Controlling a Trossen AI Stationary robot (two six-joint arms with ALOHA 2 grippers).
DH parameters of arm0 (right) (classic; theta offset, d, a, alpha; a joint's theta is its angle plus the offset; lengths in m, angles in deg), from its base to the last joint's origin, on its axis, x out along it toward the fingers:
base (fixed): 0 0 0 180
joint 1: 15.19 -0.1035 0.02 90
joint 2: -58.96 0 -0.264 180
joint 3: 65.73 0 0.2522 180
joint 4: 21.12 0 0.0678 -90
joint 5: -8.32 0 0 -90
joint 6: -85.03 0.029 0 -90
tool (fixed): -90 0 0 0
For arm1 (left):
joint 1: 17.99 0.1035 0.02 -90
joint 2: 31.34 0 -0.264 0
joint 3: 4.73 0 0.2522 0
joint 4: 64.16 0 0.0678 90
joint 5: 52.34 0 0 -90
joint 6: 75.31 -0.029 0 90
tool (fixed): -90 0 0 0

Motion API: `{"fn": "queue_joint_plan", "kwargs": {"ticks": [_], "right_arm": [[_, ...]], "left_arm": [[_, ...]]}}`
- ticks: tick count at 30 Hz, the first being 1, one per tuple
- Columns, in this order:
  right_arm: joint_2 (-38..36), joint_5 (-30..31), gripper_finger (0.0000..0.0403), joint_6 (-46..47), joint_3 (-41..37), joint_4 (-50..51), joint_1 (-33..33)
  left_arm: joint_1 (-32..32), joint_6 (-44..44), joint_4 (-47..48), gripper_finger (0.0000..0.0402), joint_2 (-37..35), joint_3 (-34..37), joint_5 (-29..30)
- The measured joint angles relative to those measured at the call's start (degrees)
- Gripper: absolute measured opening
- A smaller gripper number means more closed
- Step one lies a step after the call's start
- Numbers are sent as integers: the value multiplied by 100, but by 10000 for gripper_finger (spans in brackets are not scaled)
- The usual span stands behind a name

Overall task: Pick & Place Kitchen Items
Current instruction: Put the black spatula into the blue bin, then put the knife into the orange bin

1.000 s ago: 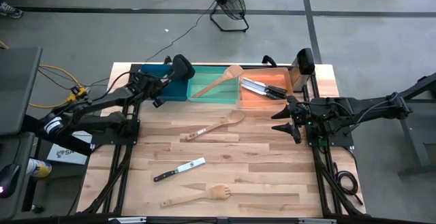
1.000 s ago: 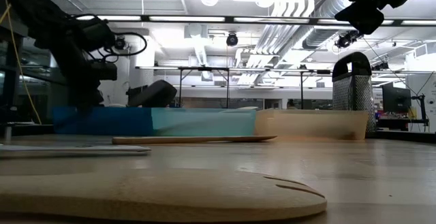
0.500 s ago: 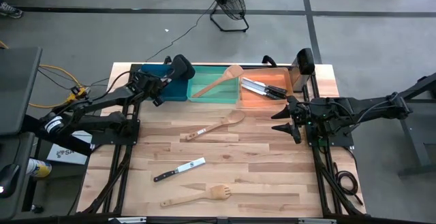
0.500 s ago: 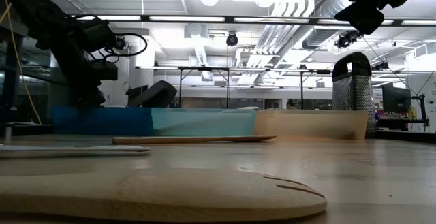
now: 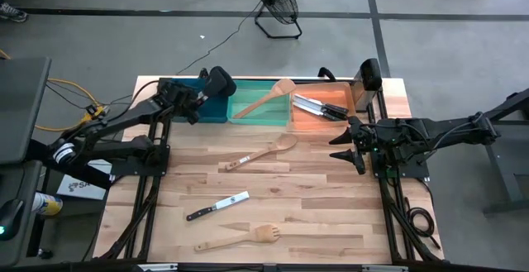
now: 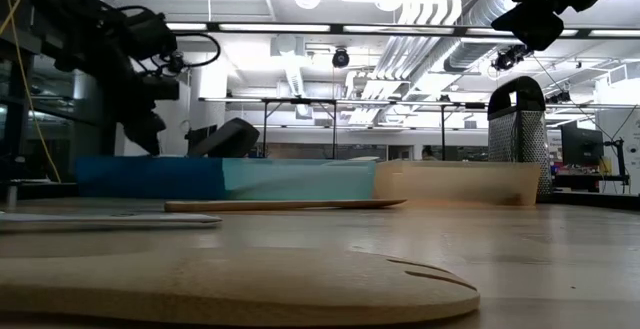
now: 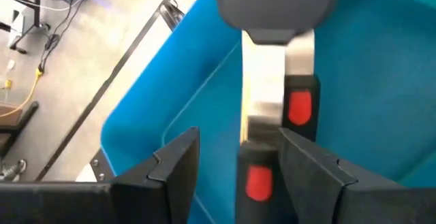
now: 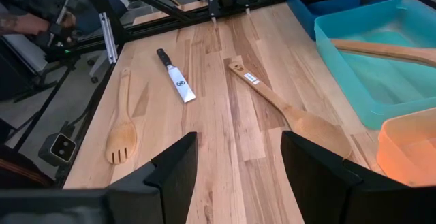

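The left tool [image 5: 192, 105] has opened and lifted above the blue bin [image 5: 213, 107], apparently leaving a utensil [image 7: 276, 108] inside, while the right tool [image 5: 345, 145] waits open.

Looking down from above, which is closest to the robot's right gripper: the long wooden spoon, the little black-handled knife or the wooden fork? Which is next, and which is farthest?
Measured from the right gripper in the high view:
1. Long pale wooden spoon, mid-table, just inward of the gripper.
2. Pale wooden fork, near the table's front edge.
3. Small black-handled steel knife, farther toward the left arm's side.
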Motion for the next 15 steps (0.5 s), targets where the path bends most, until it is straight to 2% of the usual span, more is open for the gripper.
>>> {"fn": "queue_joint_plan", "kwargs": {"ticks": [8,15], "right_arm": [[0,2,203,0,0,0,0],[0,2,203,1,0,1,0]], "left_arm": [[0,684,791,190,-2,-654,-203],[-127,1244,1654,190,-2,-1487,-1426]]}}
